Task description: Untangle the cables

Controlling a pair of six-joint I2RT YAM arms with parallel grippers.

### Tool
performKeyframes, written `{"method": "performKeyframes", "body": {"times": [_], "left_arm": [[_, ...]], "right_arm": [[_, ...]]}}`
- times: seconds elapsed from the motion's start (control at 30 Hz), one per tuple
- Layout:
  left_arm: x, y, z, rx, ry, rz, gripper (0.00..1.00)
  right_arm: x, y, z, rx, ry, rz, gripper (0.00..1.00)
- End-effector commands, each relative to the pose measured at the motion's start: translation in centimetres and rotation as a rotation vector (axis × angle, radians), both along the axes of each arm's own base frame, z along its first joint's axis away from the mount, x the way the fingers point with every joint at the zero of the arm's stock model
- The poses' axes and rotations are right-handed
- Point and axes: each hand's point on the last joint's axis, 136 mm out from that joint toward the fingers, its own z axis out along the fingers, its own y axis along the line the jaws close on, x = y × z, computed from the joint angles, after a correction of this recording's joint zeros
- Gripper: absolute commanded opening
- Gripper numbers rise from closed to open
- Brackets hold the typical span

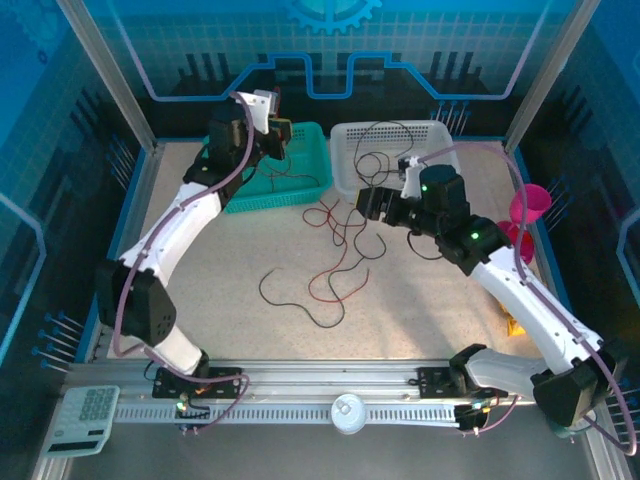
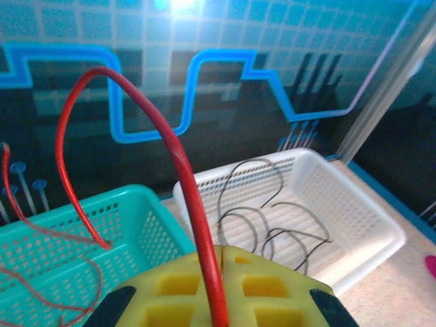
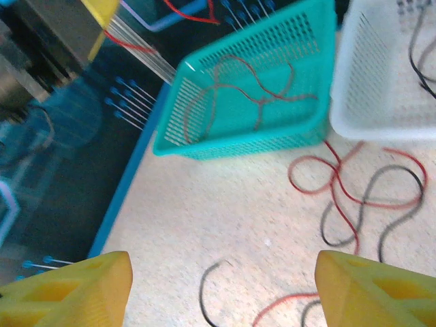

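Where the top external view looks down on the table, the left gripper hangs over the teal basket, while the right gripper is held high, just in front of the white basket. A loose tangle of red and black cables sprawls on the table between the 2 arms, and black cables curl inside the white basket. A pink cup stands near the right edge.

In the left wrist view, the 2 yellow fingers are pressed together on 1 red cable, which arches up from the pinch and drops into the teal basket. Beside it, the white basket holds black cables in loops.

In the right wrist view, the yellow fingers stand wide apart with nothing between them, above the table. Thin red cables lie in the teal basket. More red and black cables loop on the table just in front of the white basket.
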Motion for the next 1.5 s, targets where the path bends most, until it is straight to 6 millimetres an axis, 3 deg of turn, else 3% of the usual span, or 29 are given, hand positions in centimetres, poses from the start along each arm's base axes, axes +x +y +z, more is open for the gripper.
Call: {"method": "performKeyframes", "body": {"times": [0.0, 0.37, 0.47, 0.57, 0.67, 0.8, 1.03, 1.23, 1.33, 1.47], "left_arm": [[2.1, 1.6, -1.0, 0.063, 0.011, 0.047, 0.00], [8.1, 4.1, -9.2, 0.192, 0.203, 0.131, 0.00], [8.8, 4.9, -10.8, 0.205, 0.259, 0.151, 0.22], [8.9, 5.5, -11.5, 0.209, 0.287, 0.162, 0.54], [8.7, 6.1, -10.7, 0.203, 0.277, 0.172, 0.78], [7.9, 6.1, -7.8, 0.175, 0.233, 0.159, 0.99], [4.6, 5.7, -1.8, 0.080, 0.186, 0.134, 0.99], [0.7, 6.1, 1.0, 0.011, 0.165, 0.142, 0.99], [-1.4, 6.4, 2.2, -0.034, 0.151, 0.142, 0.99], [-4.6, 7.2, 3.5, -0.097, 0.139, 0.164, 0.99]], "right_arm": [[0.3, -0.5, -2.1, -0.050, 0.030, -0.018, 0.73], [0.0, 3.2, -8.9, -0.242, 0.132, 0.073, 0.72], [-0.3, 4.4, -10.6, -0.290, 0.158, 0.106, 0.72], [-0.7, 5.4, -12.4, -0.333, 0.191, 0.137, 0.71], [-1.3, 6.4, -14.0, -0.379, 0.210, 0.171, 0.71], [-2.3, 8.4, -15.4, -0.401, 0.225, 0.245, 0.70], [-6.2, 13.4, -17.9, -0.488, 0.206, 0.496, 0.68], [-10.4, 16.4, -20.4, -0.553, 0.219, 0.723, 0.63], [-11.1, 17.2, -21.9, -0.601, 0.239, 0.763, 0.56], [-10.3, 17.0, -23.7, -0.689, 0.239, 0.736, 0.49]]}}
